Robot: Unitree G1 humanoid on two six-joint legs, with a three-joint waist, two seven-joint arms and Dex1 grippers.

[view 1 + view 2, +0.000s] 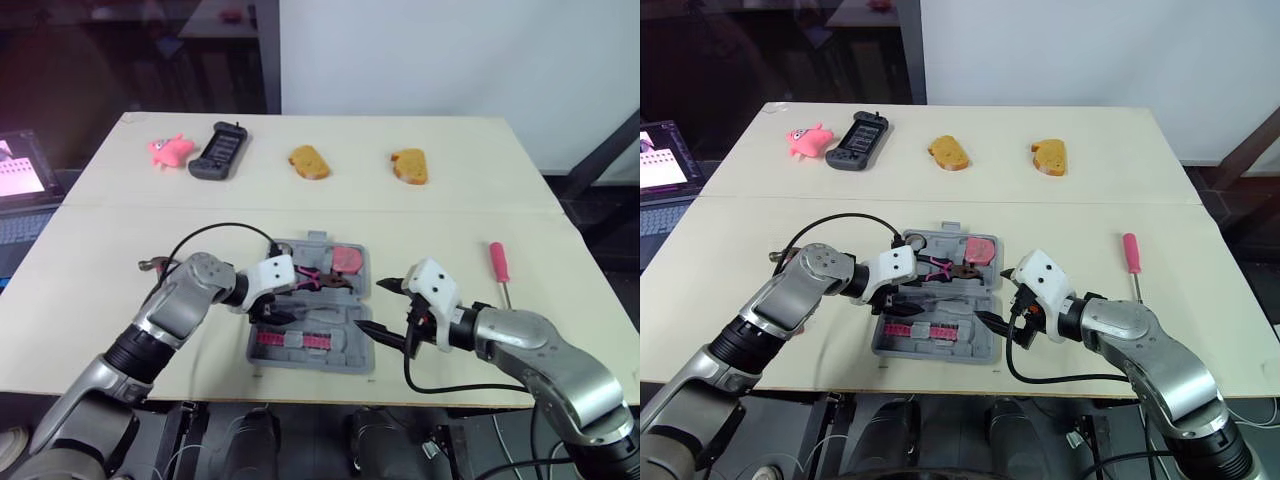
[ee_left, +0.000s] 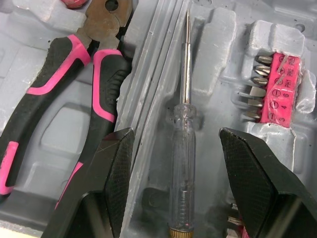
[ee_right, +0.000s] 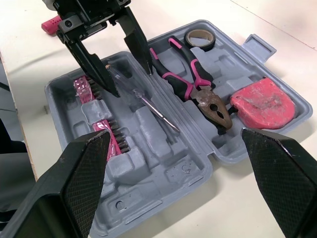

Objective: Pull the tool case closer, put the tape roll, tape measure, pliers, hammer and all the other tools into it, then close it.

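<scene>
Tool case [image 3: 173, 173] lies open on the worktop [image 1: 450, 220], near its front edge and between my two arms. In the far half I see the tape roll [image 3: 200, 38] in a corner pocket, the pliers [image 3: 193, 84] lying flat with their pink and black handles towards the roll, and the pink tape measure [image 3: 261, 103] just beside the pliers' head. A clear-handled screwdriver [image 2: 183, 148] rests in the groove along the middle of the case, and a pink holder of bits [image 2: 282, 89] sits in the near half. My left jaws are spread wide inside the case, one finger on each side of the screwdriver's handle and apart from it. My right jaws are also wide and hold nothing, raised above the worktop at the case's right edge. A red-handled screwdriver [image 1: 499, 262] lies on the worktop to the right of the case, well apart from it. Along the far side lie a pink toy [image 1: 171, 150], a black controller [image 1: 219, 150] and two pieces of bread [image 1: 309, 162].
</scene>
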